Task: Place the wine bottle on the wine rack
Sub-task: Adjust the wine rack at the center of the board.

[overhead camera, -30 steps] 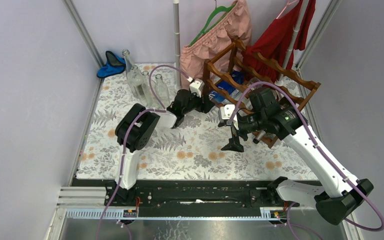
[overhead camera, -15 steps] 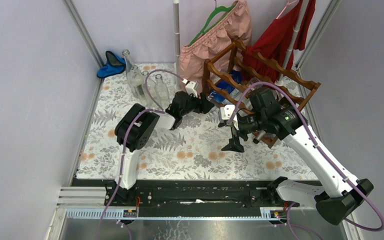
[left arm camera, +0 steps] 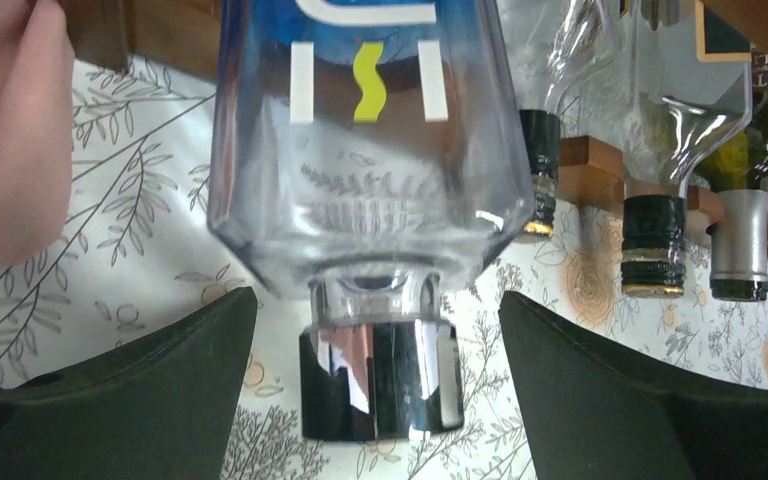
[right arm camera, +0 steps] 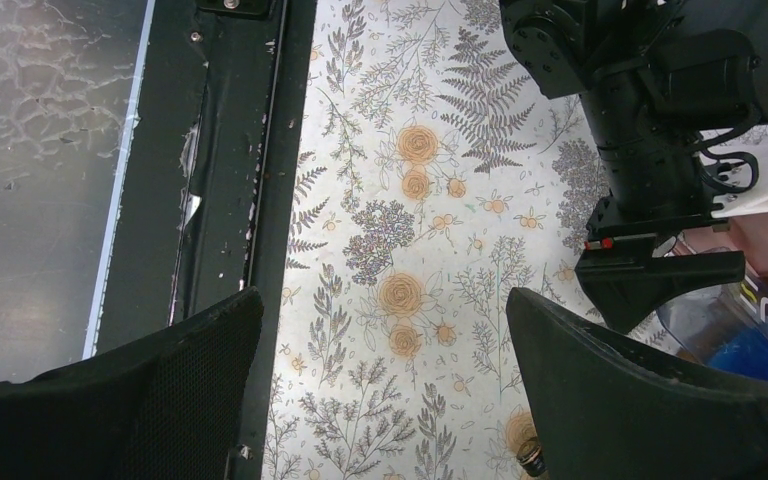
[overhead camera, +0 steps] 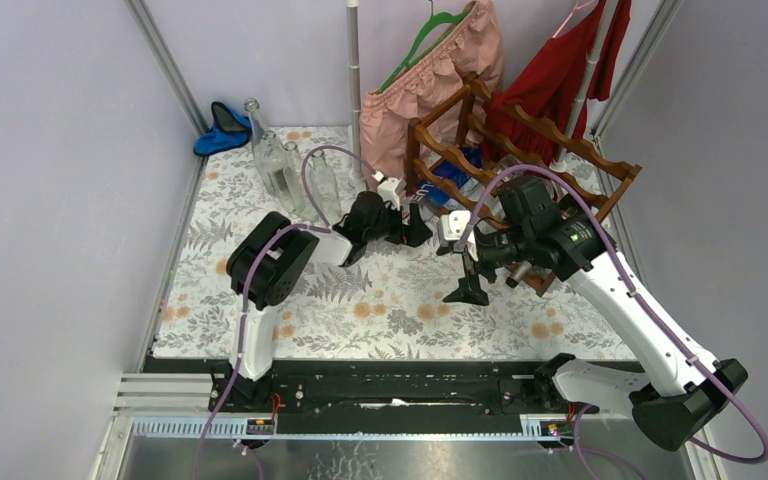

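Observation:
The wine bottle (left arm camera: pixel 365 150) is clear blue glass with a shiny dark cap (left arm camera: pixel 380 380). It lies in a low tier of the reddish-brown wine rack (overhead camera: pixel 550 150), neck pointing out at my left gripper. In the top view the wine bottle (overhead camera: pixel 455 178) shows blue between the rails. My left gripper (left arm camera: pixel 378 400) is open; its fingers stand on either side of the cap without touching it. From above, the left gripper (overhead camera: pixel 412 222) sits at the rack's left front. My right gripper (overhead camera: pixel 463 268) hangs open over the mat, and the right wrist view shows the right gripper (right arm camera: pixel 380 400) holding nothing.
Other bottles rest in the rack, a green one (left arm camera: pixel 760 150) and dark-capped necks (left arm camera: pixel 655 240) among them. Clear glass bottles (overhead camera: pixel 280 165) stand at the back left beside a blue cloth (overhead camera: pixel 222 130). A pink garment (overhead camera: pixel 430 70) and a red one (overhead camera: pixel 570 70) hang behind the rack.
My left gripper has opened and let go of the bottle's neck, after shifting slightly down and nearer at the rack's front. The right arm has stayed still.

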You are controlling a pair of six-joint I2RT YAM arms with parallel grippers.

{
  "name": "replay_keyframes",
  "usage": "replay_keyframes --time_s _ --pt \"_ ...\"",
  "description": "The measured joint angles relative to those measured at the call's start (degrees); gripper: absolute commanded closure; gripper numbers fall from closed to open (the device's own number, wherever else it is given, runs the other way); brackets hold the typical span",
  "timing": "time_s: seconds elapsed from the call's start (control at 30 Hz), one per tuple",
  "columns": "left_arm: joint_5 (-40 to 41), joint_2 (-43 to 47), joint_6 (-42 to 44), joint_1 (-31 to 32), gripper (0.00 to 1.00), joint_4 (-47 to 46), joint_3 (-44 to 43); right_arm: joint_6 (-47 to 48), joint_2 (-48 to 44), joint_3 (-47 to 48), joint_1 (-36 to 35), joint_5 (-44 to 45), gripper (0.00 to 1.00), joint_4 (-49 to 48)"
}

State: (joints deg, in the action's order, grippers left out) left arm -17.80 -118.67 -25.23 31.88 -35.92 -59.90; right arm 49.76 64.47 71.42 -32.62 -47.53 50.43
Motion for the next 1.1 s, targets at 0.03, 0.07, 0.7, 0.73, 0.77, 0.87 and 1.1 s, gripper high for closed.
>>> replay_keyframes --time_s 0.03,0.07,0.7,0.73,0.77,0.87,1.1 --pt "0.0 0.4 0.1 0.0 0.03 0.2 0.4 0.0 0.0 0.0 0.0 0.0 0.0 0.0" --pt "0.0 0.8 0.2 0.0 0.03 0.4 1.0 0.0 -0.1 0.0 0.0 0.0 0.0 0.0" --pt "7.2 19.1 -0.4 5.4 0.3 3.2 17.4 0.0 -1.3 -1.3 0.0 -0.1 0.0 -0.1" --pt "7.7 19.5 -0.8 5.5 0.35 3.2 17.7 0.0 -1.3 -1.5 0.0 -0.1 0.0 -0.1" --pt "8.3 19.7 -1.0 5.5 0.38 3.2 17.7 0.0 -1.4 -1.6 0.0 -0.1 0.0 -0.1" --pt "9.5 19.7 -1.3 5.2 0.39 3.2 17.3 0.0 -1.4 -1.6 0.0 -0.2 0.0 -0.1" --pt "9.8 16.7 -2.1 3.5 0.4 4.5 10.7 0.0 -1.7 -1.6 0.0 -0.1 0.0 -0.1"
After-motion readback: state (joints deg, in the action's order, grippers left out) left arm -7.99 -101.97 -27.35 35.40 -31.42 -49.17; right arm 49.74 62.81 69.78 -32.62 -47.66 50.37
